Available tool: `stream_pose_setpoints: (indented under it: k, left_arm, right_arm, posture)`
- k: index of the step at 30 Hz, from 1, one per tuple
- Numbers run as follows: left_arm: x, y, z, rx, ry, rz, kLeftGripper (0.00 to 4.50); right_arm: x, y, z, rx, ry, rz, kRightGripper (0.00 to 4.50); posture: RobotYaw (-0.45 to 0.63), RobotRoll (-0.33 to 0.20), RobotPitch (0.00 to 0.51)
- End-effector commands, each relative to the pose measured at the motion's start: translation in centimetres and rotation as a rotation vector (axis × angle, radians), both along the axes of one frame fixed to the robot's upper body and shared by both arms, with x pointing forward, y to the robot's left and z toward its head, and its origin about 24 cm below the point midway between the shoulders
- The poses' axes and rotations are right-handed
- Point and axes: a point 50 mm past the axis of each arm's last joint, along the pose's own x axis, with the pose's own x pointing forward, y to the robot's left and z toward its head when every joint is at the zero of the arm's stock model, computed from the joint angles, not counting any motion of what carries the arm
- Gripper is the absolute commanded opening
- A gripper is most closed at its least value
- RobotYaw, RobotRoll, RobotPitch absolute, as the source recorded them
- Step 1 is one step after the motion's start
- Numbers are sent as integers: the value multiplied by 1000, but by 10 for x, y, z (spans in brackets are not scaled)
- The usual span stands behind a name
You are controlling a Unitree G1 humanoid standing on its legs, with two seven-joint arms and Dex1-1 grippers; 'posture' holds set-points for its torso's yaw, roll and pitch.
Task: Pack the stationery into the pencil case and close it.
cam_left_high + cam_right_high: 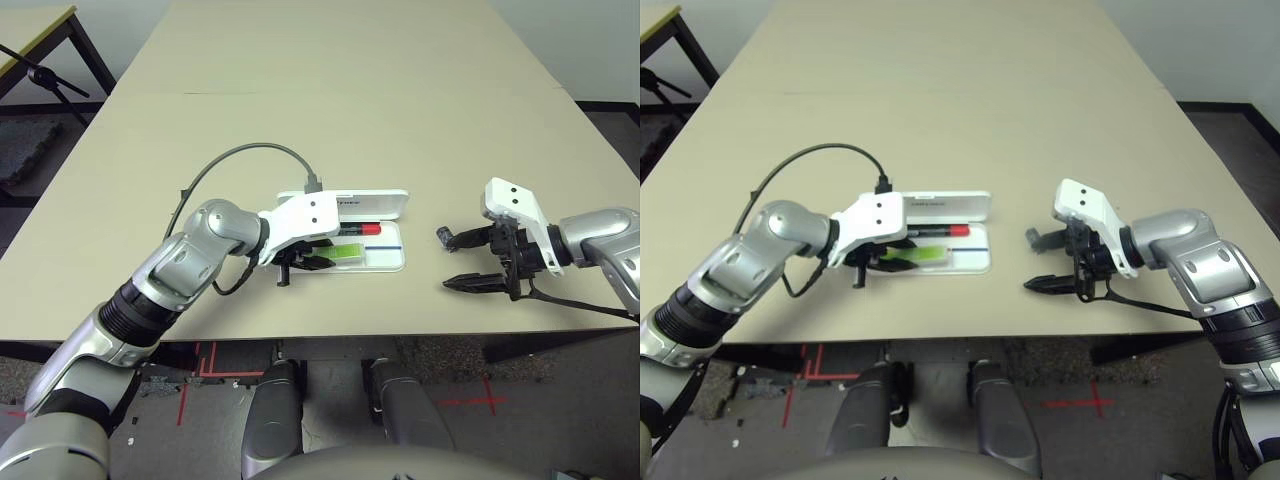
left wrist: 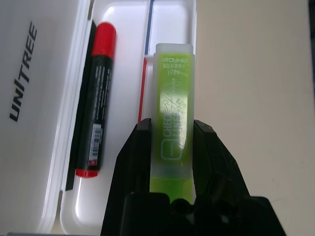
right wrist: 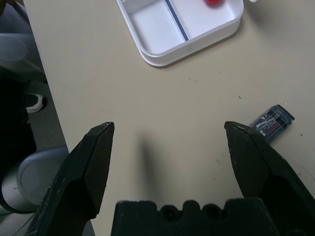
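The white pencil case lies open in the middle of the table, its lid folded back on the far side. A red marker with a black body lies in the tray's far compartment. My left gripper is shut on the lime-green highlighter and holds it lengthwise over the tray's near compartment; I cannot tell whether it touches the tray. To the right of the case, my right gripper stands open above bare table. A small dark block lies on the table beside one of its fingers.
The table's near edge runs just below the case and both grippers. A black cable loops from my left wrist over the table to the left of the case. A second table and a dark stand are at the far left.
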Motion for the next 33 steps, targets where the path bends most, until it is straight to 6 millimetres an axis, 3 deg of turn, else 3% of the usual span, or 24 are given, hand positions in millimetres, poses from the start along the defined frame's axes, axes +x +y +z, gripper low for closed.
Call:
stream_pose_setpoints:
  k: [1,3,12,23,28,33]
  left_arm:
    - [2,0,-3,38,-4,-13,1081]
    - [2,1,-3,43,-9,-11,1081]
    - [1,4,10,17,-47,-31,4400]
    - [-26,25,52,-246,-52,-81,4459]
    - [-32,46,61,-243,-73,-26,4459]
    - [-33,49,64,-245,-85,-10,4459]
  right_arm:
    - [-1,-4,2,-7,-12,-20,4500]
    - [-1,-3,2,-6,-14,-21,4500]
    - [3,-5,2,-7,-20,-32,4500]
    - [9,-11,2,-8,-31,-46,4500]
    - [13,-16,2,29,-25,-58,4500]
    - [20,-22,13,72,-75,-136,4500]
  posture:
    - [-59,0,140]
    - [-59,0,141]
    - [-50,0,144]
    - [-41,0,139]
    - [-22,0,135]
    - [-16,0,133]
